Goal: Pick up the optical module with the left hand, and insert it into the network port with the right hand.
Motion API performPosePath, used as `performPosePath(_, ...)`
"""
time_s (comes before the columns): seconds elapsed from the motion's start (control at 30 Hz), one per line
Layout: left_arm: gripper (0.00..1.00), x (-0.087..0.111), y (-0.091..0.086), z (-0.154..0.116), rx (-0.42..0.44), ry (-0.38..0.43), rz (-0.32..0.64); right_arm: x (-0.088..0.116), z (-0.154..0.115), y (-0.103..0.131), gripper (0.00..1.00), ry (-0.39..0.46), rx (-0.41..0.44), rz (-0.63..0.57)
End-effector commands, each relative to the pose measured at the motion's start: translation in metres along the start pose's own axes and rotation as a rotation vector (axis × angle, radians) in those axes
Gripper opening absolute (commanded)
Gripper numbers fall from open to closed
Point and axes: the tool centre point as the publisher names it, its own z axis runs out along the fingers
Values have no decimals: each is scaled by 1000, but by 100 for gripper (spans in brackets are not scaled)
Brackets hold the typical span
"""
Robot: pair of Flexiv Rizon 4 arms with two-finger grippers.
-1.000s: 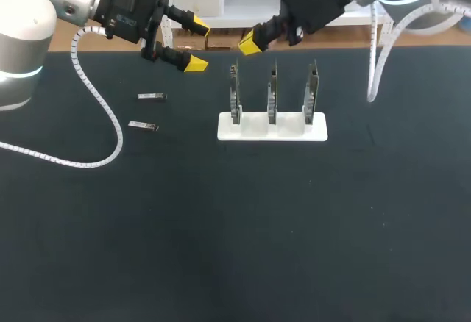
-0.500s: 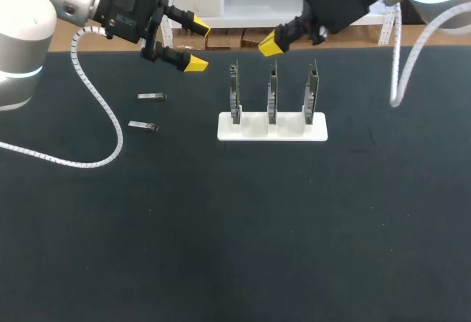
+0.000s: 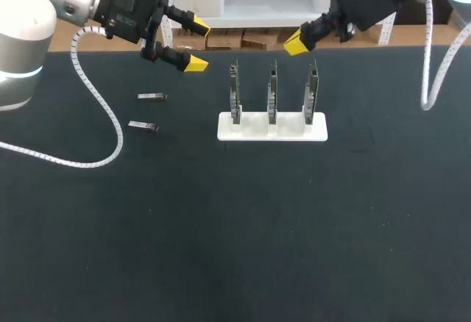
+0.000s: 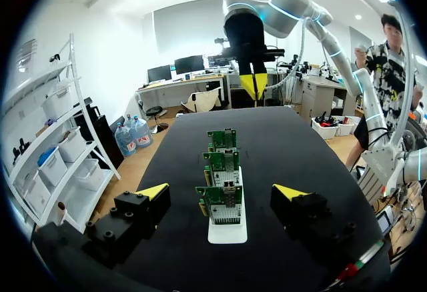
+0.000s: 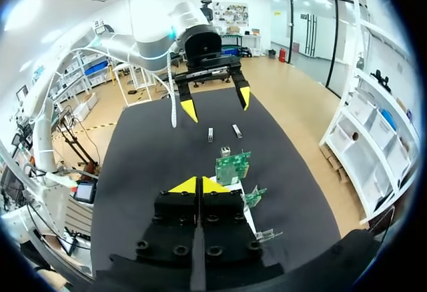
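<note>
1. Left gripper [image 3: 197, 44]: fingers spread wide, nothing held; hangs over far-left part of table [image 3: 235, 226].
2. Right gripper [image 3: 296, 43]: fingers pressed together, nothing btwn; up at table's far edge, behind the boards [image 3: 272, 90].
3. Far module [image 3: 151, 96] & near module [image 3: 143, 125]: flat on table, left of stand, slightly apart.
4. White stand [image 3: 272, 127]: mid-table, three green boards upright in a row.

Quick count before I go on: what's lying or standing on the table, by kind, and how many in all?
Optical modules: 2
Green circuit boards: 3
White stand: 1
Total: 6
</note>
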Motion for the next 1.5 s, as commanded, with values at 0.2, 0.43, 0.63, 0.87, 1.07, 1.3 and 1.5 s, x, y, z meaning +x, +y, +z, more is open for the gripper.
performPosePath(0.2,100,-1,2,0,5,6,-2,-1,-2,1,100,4,5,2)
performPosePath(0.43,100,-1,2,0,5,6,-2,-1,-2,1,100,4,5,2)
performPosePath(0.63,100,-1,2,0,5,6,-2,-1,-2,1,100,4,5,2)
performPosePath(0.87,100,-1,2,0,5,6,-2,-1,-2,1,100,4,5,2)
performPosePath(1.07,100,-1,2,0,5,6,-2,3,0,15,100,8,-29,-27)
performPosePath(1.3,100,-1,2,0,5,6,-2,4,-14,20,100,27,-13,-69)
performPosePath(1.5,100,-1,2,0,5,6,-2,7,-19,16,100,61,-20,-72)
